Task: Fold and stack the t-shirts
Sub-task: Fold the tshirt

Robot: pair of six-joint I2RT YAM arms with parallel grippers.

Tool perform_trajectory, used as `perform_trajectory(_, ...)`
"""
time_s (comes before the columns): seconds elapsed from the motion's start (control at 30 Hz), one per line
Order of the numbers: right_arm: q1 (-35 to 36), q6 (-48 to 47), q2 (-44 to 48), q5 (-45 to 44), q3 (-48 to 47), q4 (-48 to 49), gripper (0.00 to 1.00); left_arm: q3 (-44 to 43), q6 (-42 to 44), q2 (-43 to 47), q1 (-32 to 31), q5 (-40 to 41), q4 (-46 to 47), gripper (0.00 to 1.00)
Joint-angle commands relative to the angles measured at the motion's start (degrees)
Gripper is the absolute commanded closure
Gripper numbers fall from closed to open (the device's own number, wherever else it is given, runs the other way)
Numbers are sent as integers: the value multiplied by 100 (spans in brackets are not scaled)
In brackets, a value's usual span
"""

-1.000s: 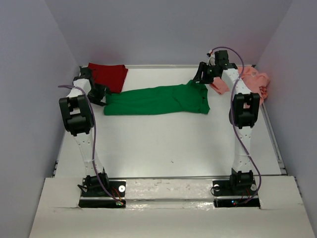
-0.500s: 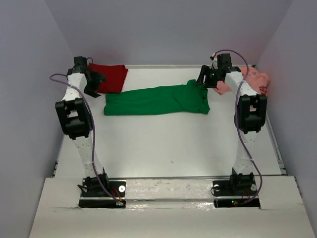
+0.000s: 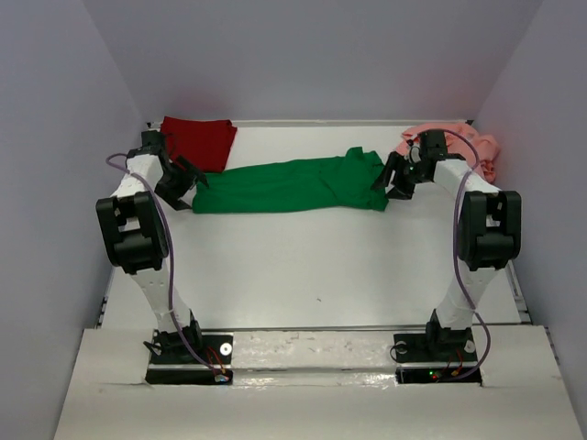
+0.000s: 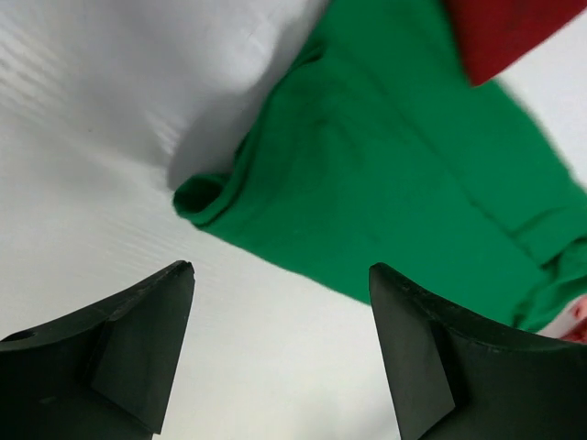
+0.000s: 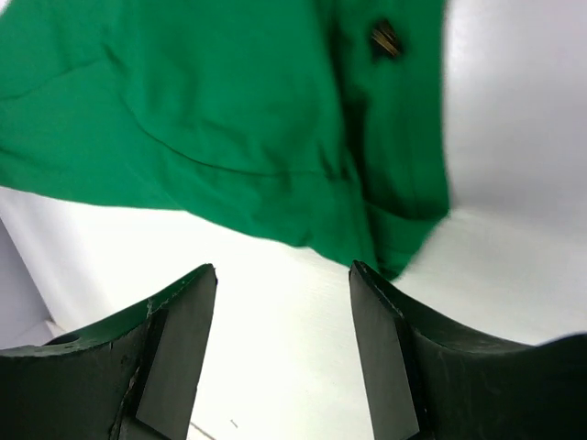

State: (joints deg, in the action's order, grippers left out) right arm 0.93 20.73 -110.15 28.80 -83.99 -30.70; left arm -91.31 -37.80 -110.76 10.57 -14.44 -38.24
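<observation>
Green t-shirt (image 3: 289, 186) lies between gaping left pincer (image 3: 190, 183), right pincer (image 3: 385, 181).

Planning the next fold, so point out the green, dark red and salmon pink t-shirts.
green t-shirt (image 3: 284, 186), top external view, middle of the body.
dark red t-shirt (image 3: 197, 139), top external view, middle of the cloth.
salmon pink t-shirt (image 3: 486, 148), top external view, bunched right-hand part.

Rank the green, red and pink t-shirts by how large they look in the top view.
1. Green t-shirt: clearly the largest, spread wide.
2. Red t-shirt and pink t-shirt: similar. Both are partly hidden and the pink one is bunched, so they are not ranked.
</observation>
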Motion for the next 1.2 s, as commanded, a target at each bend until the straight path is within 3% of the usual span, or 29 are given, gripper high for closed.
perform_trajectory(0.0,-260,493,327,469,575,494,35,770,607,397,-11,-332,202,14)
perform_trajectory(0.2,-313,625,336,329,892,600,37,1036,871,309,-20,-297,212,14)
perform_trajectory(0.67,-313,502,-217,311,919,1074,42,623,1012,125,-11,-270,-105,14)
perform_trajectory(0.83,-313,414,-507,364,857,1136,49,544,1020,99,-11,-253,-201,14)
perform_trajectory(0.93,-313,388,-552,337,954,1198,65,526,1012,81,-11,-262,-219,14)
perform_trajectory(0.97,-313,379,-552,337,954,1189,85,526,1012,72,-11,-261,-219,14)
perform_trajectory(1.0,-313,379,-552,328,972,1189,97,518,1020,63,-11,-270,-236,14)
perform_trajectory(1.17,-313,317,-473,276,963,1136,100,535,1161,-95,-11,-235,-272,14)
